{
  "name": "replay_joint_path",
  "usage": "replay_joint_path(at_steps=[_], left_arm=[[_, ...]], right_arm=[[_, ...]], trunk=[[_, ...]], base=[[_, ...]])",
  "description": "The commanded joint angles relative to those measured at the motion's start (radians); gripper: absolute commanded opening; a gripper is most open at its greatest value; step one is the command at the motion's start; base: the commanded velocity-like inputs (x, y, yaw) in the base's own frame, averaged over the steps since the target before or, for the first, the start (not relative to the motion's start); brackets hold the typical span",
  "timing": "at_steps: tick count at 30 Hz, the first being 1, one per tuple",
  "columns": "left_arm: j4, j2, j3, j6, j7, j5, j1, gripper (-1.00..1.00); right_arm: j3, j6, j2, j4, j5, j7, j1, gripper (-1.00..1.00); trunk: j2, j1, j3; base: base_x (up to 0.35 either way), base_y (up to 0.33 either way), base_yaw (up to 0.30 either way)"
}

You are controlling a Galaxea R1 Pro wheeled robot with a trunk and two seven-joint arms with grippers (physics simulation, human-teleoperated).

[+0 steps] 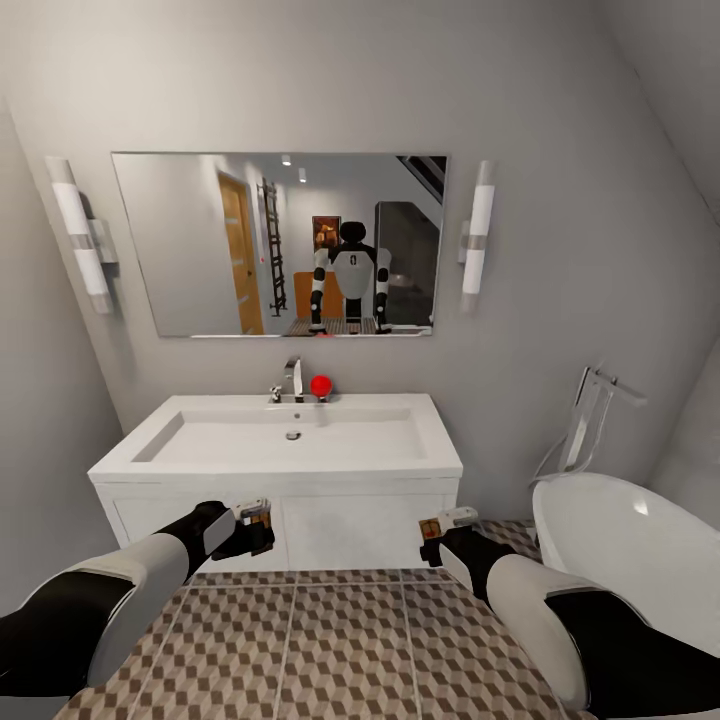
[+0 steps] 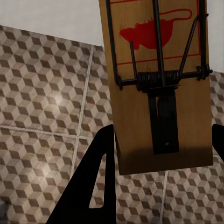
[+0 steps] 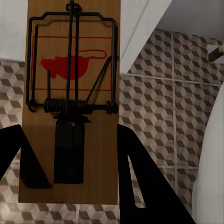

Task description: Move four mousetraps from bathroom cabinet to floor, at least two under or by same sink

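I face the white sink (image 1: 290, 437) on its white two-door vanity. My left gripper (image 1: 258, 522) is shut on a tan mousetrap (image 1: 262, 515), held in front of the vanity's left door above the bathroom floor (image 1: 340, 640). In the left wrist view that mousetrap (image 2: 158, 88) shows its wire spring and red mouse mark between the dark fingers (image 2: 91, 186). My right gripper (image 1: 436, 534) is shut on a second mousetrap (image 1: 432, 526) by the vanity's right corner. The right wrist view shows this mousetrap (image 3: 74, 102) over the cube-patterned tiles (image 3: 154, 116). The cabinet is in view.
A white bathtub (image 1: 630, 550) with a chrome tap stand (image 1: 590, 410) stands at the right, close to my right arm. A mirror (image 1: 280, 245) and two wall lamps hang above the sink. A faucet (image 1: 292, 380) and a red ball (image 1: 321, 385) sit on the basin's back edge.
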Motion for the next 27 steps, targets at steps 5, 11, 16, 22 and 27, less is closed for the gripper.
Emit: replay_joint_path(at_steps=[5,11,16,22,27], left_arm=[[-0.002,0.0,-0.007,0.006,0.005,0.008,0.0,-1.0],[-0.002,0.0,-0.007,0.006,0.005,0.008,0.0,-1.0],[-0.002,0.0,-0.008,0.006,0.006,0.008,0.0,-1.0],[0.001,0.0,-0.008,0.006,0.006,0.001,0.0,-1.0],[0.011,0.0,-0.009,-0.008,0.006,-0.044,0.0,-1.0]], right_arm=[[0.005,0.004,0.0,0.001,0.005,-0.002,-0.001,-1.0],[0.005,0.005,0.0,0.001,0.005,-0.003,-0.001,-1.0],[0.005,0.005,0.002,0.001,0.006,-0.003,-0.001,-1.0],[0.005,0.003,0.002,0.001,0.006,-0.006,-0.001,-1.0],[0.005,0.001,0.002,0.001,0.006,-0.006,-0.001,-1.0]], trunk=[[-0.001,0.0,-0.002],[-0.001,0.0,-0.002],[-0.001,0.0,-0.002],[-0.001,0.0,-0.002],[-0.001,0.0,-0.002]], base=[[-0.008,0.0,0.0],[0.0,0.0,0.0],[0.0,0.0,0.0],[0.0,0.0,0.0],[0.0,0.0,0.0]])
